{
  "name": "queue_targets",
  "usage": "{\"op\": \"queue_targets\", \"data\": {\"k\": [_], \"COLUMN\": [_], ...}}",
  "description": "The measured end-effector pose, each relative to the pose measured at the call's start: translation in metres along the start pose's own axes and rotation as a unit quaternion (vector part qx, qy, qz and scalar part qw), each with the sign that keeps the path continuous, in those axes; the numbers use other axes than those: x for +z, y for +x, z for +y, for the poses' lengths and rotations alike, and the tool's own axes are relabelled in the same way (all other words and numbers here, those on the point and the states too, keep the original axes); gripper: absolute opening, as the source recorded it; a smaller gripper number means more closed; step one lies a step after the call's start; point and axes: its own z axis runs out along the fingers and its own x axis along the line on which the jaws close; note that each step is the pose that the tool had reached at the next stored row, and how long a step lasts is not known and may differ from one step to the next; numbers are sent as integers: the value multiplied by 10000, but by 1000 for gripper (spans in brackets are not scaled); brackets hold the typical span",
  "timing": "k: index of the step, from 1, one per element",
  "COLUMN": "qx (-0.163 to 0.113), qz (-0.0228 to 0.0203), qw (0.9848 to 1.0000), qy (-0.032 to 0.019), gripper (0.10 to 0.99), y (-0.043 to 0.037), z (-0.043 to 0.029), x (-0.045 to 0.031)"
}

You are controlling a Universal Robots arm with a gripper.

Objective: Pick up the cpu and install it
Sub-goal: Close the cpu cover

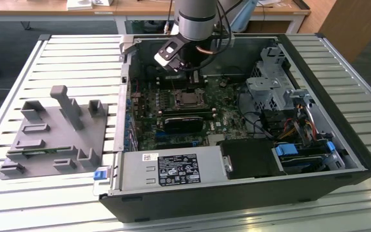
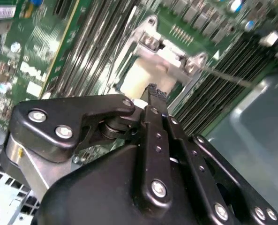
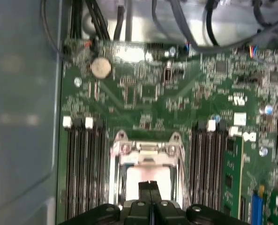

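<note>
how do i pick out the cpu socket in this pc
Inside the open computer case, find the green motherboard. The socket sits on it just below the gripper in the exterior view. It is the one square with a shiny metal frame, flanked by rows of long dark memory slots.

A pale slatted table (image 1: 76, 58) stands on dark floor (image 1: 44, 26); beyond it, a wooden desk (image 1: 140, 7) and a wooden cabinet (image 1: 353, 24)
</note>
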Motion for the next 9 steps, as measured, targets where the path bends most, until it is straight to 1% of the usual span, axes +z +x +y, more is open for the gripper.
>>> {"op": "queue_targets", "data": {"k": [3, 9], "qx": [-2, -3], "qz": [1, 5], "qw": [10000, 10000], "qy": [0, 0], "gripper": [106, 106], "y": [-2, 1], "z": [-65, -148], "x": [24, 77]}}
